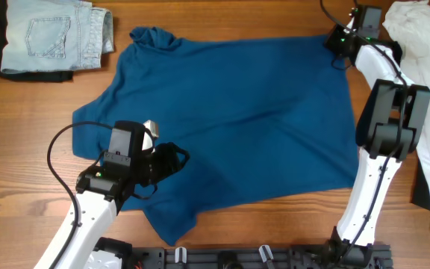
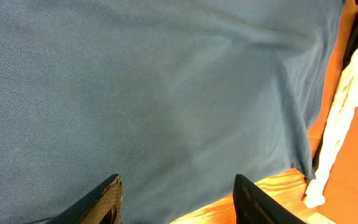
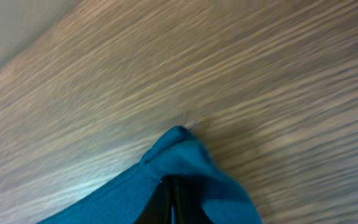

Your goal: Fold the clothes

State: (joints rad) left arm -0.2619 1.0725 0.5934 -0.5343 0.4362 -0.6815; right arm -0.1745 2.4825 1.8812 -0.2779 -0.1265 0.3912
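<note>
because soft, light and limp, deep-blue top (image 1: 237, 119) likely to sag; best taken at corners. right gripper (image 1: 336, 41) pinching a corner, left gripper (image 1: 172, 158) spread above.

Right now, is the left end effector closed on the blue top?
No, the left end effector has its fingers spread apart above the blue top, pinching nothing.

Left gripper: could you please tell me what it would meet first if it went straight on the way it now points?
Most likely the blue top: the left gripper points at its cloth with open jaws, nothing between, though depth is unclear.
</note>
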